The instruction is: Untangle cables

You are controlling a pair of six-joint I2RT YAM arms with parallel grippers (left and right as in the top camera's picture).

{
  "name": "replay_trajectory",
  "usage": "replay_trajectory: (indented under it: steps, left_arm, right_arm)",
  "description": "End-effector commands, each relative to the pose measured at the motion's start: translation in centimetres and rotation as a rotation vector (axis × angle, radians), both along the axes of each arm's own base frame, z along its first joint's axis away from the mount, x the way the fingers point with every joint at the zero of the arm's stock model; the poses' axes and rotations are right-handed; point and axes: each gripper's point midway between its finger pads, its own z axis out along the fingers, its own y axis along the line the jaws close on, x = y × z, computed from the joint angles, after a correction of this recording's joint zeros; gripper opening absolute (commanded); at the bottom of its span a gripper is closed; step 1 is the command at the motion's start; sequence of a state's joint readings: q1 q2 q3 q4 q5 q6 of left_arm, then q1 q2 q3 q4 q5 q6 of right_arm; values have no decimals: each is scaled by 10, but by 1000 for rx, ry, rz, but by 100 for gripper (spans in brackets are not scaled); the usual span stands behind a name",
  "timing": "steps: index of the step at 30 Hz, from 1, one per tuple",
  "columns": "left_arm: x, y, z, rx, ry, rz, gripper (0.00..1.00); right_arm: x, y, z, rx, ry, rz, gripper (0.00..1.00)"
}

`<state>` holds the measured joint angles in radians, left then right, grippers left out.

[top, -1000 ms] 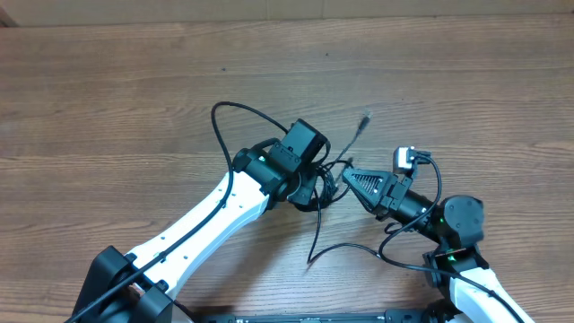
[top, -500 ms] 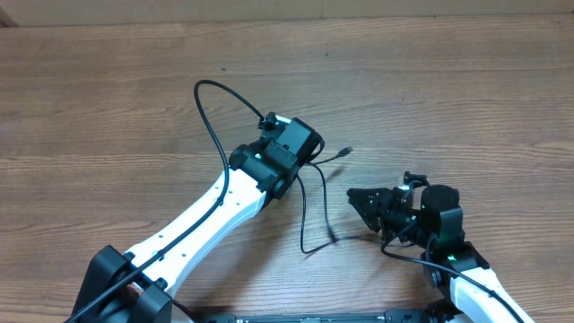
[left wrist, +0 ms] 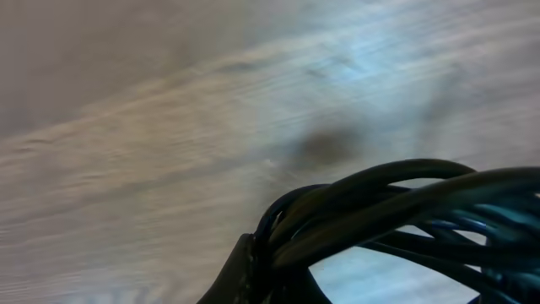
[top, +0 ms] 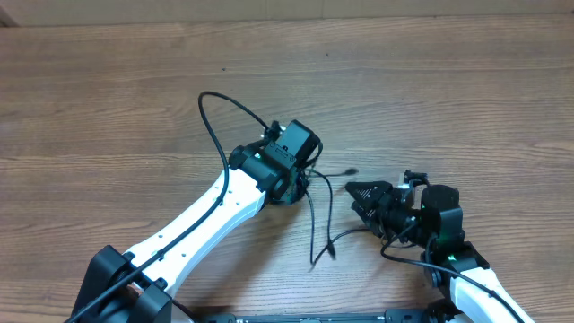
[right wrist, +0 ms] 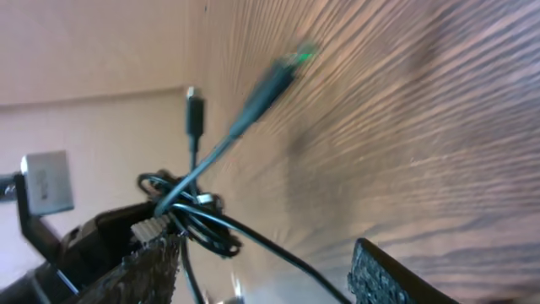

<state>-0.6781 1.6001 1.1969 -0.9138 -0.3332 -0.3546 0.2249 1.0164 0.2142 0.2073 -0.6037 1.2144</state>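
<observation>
Cables (left wrist: 380,190) are presenting as light, limp cords, likely to be snagging at their loops rather than sliding free. The soundest hold is judged to be a loose strand near a plug (right wrist: 194,114), clear of the knot. Left jaws are clamping shut on the bundled loops near mid-table (top: 134,90), with strands trailing downward. Right jaws are standing partly open and empty, just beside those strands. Left arm (top: 206,211) is reaching diagonally inward, and right arm (top: 444,215) is angling low toward the bundle.

A brown wood-grain table (top: 108,99) fills the view, meeting a plain beige wall (top: 269,7) behind.
</observation>
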Motion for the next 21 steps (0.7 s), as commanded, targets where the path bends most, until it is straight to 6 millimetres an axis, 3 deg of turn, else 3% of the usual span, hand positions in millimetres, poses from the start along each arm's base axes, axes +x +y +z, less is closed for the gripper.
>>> replay_trajectory:
  steps: [1,9,12,15,21]
  left_arm:
    - [-19,-27,-6,-152,126,-62,4]
    - [-20,-27,-6,-169,127,-21,4]
    - [-18,-26,-6,-162,117,-19,4]
    - [-8,-19,-3,-122,62,-4,4]
    - [13,13,9,78,-74,10,4]
  right_arm:
    - [-17,18,14,76,-11,143,64]
    - [-48,38,31,178,-12,344,62]
    - [-46,45,48,177,-129,379,63]
    - [-39,44,61,168,-210,356,72]
    - [-27,36,52,104,-218,275,77]
